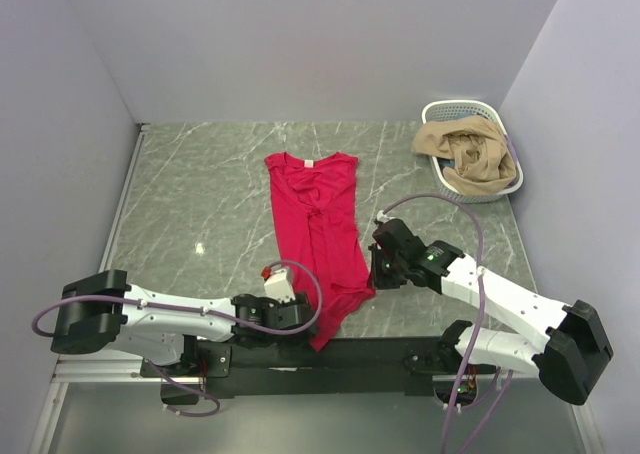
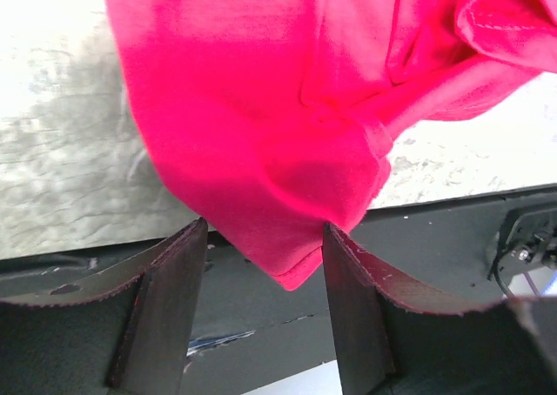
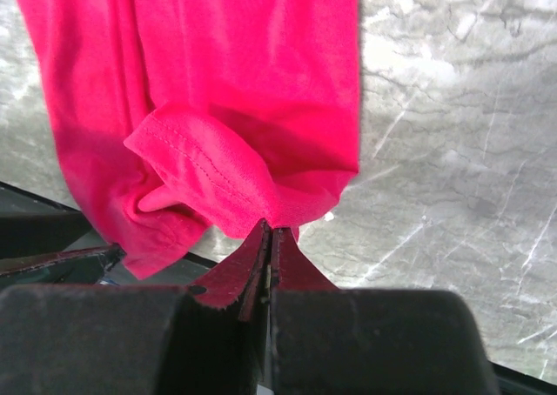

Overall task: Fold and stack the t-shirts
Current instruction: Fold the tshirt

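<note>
A crimson-red t-shirt (image 1: pixel 315 214) lies lengthwise on the marble table, collar far and bottom hem near. Its lower corner droops over the table's near edge. My left gripper (image 1: pixel 303 312) is at that corner. In the left wrist view it (image 2: pixel 264 230) is open, and the shirt's (image 2: pixel 287 125) hem tip hangs between the two fingers without being pinched. My right gripper (image 1: pixel 378 271) is at the shirt's lower right edge. The right wrist view shows it (image 3: pixel 271 228) shut on a bunched bit of the shirt's (image 3: pixel 218 90) hem.
A white lattice basket (image 1: pixel 436 109) stands at the far right corner, with tan cloth (image 1: pixel 465 154) heaped in it and spilling over the rim. A black strip (image 1: pixel 380 352) runs along the table's near edge. Walls close in on the left, back and right.
</note>
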Motion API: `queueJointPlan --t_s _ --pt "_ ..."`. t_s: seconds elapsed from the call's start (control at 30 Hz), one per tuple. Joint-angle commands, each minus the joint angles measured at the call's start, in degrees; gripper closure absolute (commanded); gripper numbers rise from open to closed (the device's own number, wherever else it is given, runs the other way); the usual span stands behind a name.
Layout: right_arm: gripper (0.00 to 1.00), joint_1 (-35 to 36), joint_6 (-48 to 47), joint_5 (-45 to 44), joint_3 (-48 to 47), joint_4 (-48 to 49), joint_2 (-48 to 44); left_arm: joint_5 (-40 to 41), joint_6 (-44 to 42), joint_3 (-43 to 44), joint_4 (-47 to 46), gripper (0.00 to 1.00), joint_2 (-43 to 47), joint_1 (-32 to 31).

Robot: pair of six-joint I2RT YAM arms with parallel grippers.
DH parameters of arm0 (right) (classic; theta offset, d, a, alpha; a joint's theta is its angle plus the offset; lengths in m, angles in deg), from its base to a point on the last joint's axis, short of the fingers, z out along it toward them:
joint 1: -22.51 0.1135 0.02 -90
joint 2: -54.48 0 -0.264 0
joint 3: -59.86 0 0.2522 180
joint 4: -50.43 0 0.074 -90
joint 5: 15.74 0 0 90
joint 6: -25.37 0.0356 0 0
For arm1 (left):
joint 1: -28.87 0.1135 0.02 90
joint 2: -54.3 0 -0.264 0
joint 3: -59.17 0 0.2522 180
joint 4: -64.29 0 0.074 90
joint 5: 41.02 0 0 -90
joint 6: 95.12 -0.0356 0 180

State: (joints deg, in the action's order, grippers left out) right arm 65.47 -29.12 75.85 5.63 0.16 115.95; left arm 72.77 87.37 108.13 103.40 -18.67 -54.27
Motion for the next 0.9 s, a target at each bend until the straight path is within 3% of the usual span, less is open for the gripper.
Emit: queueJointPlan --t_s 0.0,0.33,0.5,0.7,0.73,0.8,0.87 --pt "1.00 -0.07 0.70 -0.35 1.35 0.65 -1.62 -1.55 -0.73 -2.68 -5.65 0.39 0.72 -0.45" --pt "1.00 -0.07 0.88 -0.62 1.97 0.39 -2.23 -3.75 -0.11 -3.30 -8.73 0.41 -1.82 -2.03" --pt "1.00 0.11 0.97 -0.44 2.15 0.39 -2.32 -3.75 -0.82 -2.68 -9.08 0.47 -2.79 -2.12" --pt "1.00 0.11 1.32 0.35 2.94 0.39 -3.11 -2.53 -0.12 -2.86 -8.12 0.81 -1.92 -2.12" --pt "1.00 0.11 1.32 0.70 3.11 0.65 -3.37 -2.26 -0.11 -2.86 -7.51 0.91 -1.65 -2.12" --pt "1.00 0.63 1.58 1.49 3.64 0.74 -3.64 -1.65 0.41 -2.77 -6.45 0.99 -0.60 -2.12" --pt "1.00 1.24 2.02 2.19 3.90 0.21 -3.99 -0.33 0.94 -2.86 -4.43 0.99 0.72 -2.12"
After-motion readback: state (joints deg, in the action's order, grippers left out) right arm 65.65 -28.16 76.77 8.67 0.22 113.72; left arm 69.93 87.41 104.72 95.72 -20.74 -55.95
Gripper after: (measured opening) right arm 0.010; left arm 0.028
